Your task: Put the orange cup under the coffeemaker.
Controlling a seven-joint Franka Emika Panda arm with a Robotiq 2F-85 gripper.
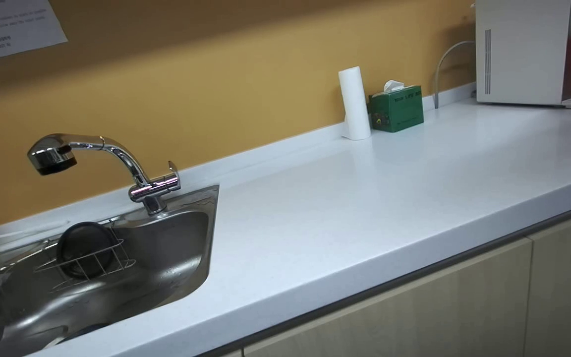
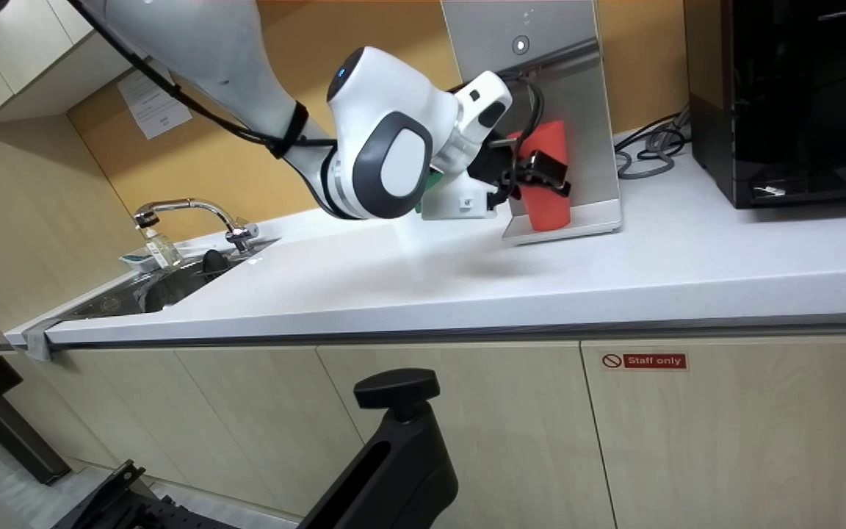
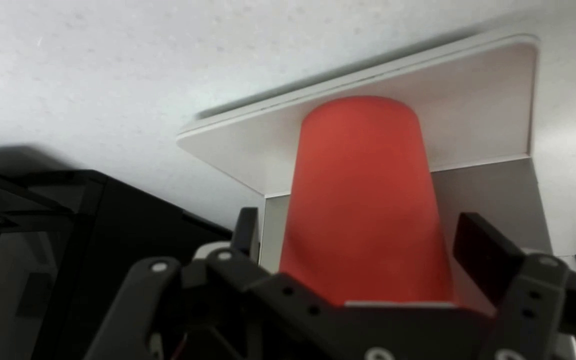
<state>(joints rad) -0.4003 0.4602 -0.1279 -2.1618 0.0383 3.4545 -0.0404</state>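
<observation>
Orange cup (image 3: pixel 365 200) is standing on coffeemaker (image 1: pixel 518 49) base plate (image 3: pixel 493 85); hand (image 3: pixel 366 240) is spanning it, fingers apart.
Wrist view: fingers (image 3: pixel 485 255) are flanking the cup, gaps showing on both sides; narrower end is resting on the plate, wider end pointing up. In an exterior view, black appliance (image 2: pixel 812 103) is standing near the coffeemaker on the same counter (image 2: pixel 320 264). In an exterior view, green tissue box (image 1: pixel 407 109) is sitting between coffeemaker and white roll (image 1: pixel 355 104), roll just beside box; sink (image 1: pixel 176 243) is lying well apart.
</observation>
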